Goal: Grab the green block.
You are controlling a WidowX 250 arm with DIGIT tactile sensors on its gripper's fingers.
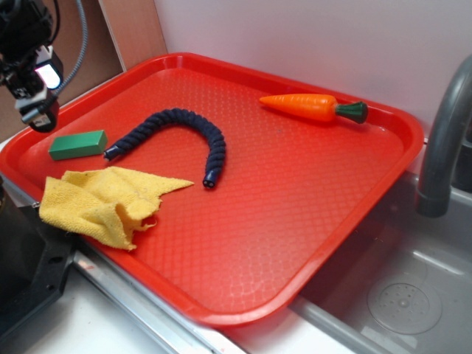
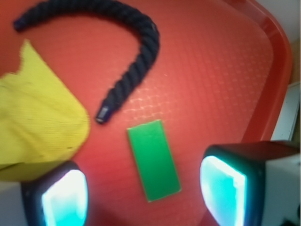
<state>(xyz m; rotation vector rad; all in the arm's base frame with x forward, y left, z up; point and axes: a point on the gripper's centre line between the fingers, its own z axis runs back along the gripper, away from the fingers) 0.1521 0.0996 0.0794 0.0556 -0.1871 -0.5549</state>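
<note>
The robot's gripper (image 1: 35, 92) is made of black parts, and a grey ribbed cable (image 1: 77, 51) curves along its right side in the exterior view. A small bright white patch shines on the black body near its lower end. In the wrist view the two fingers (image 2: 225, 186) are dark blocks with rounded corners, their inner faces glow cyan-white, and the right one carries a pale grey part.

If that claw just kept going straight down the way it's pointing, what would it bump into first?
Most likely the green block: it lies between the open gripper fingers. Height above it is unclear.
</note>
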